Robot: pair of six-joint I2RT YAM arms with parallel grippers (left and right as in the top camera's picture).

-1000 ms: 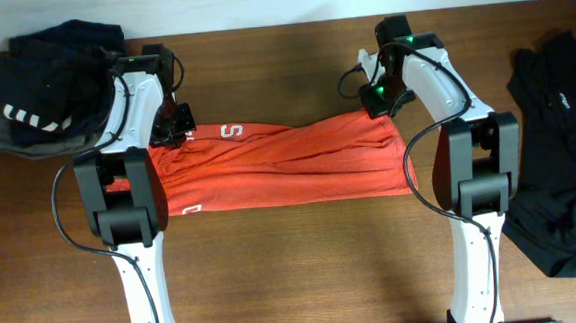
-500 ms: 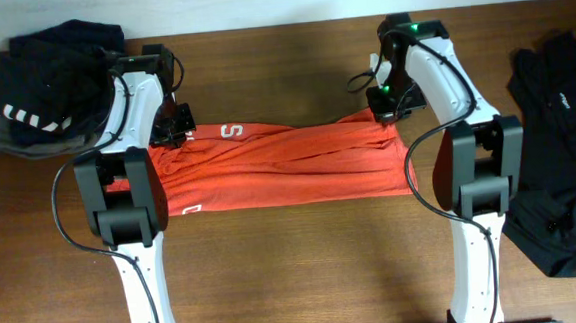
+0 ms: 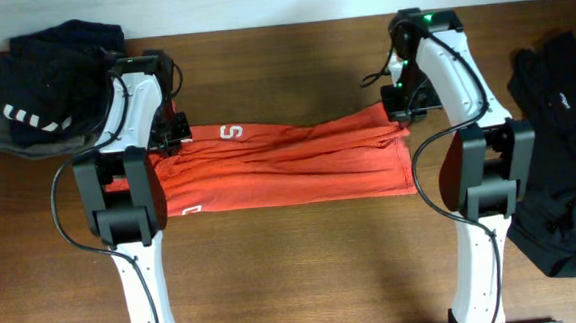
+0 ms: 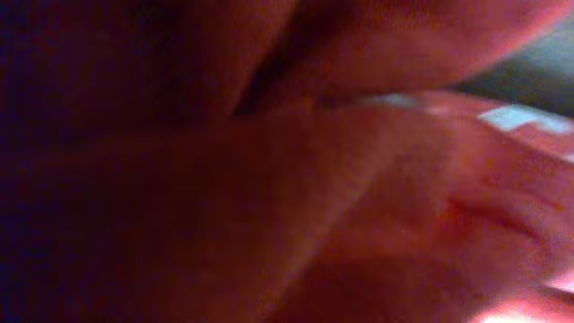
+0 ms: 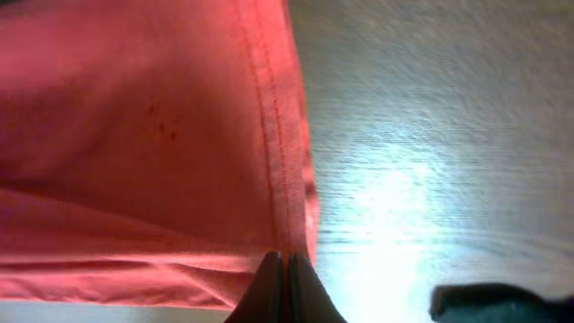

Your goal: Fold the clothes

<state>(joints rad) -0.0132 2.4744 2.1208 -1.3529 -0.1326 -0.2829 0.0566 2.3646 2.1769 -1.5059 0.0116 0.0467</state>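
Overhead view: my left end effector (image 3: pixel 177 132) and right end effector (image 5: pixel 283 267) each clamp a far corner of the T-shirt (image 3: pixel 288 166) spread across the table (image 3: pixel 295 271), and the right's thin hem pinch may slip under tension, skewing the fold.

I see the T-shirt (image 3: pixel 288 166) lying crosswise on the middle of the table (image 3: pixel 295 271), between my two arms. The left gripper (image 3: pixel 176 136) sits on its far left corner, and the right gripper (image 3: pixel 397 113) on its far right corner, at the hem. The folded pile (image 3: pixel 48 86) lies in the table's far left corner. The loose garment (image 3: pixel 563 155) lies along the right edge, well apart from the shirt.
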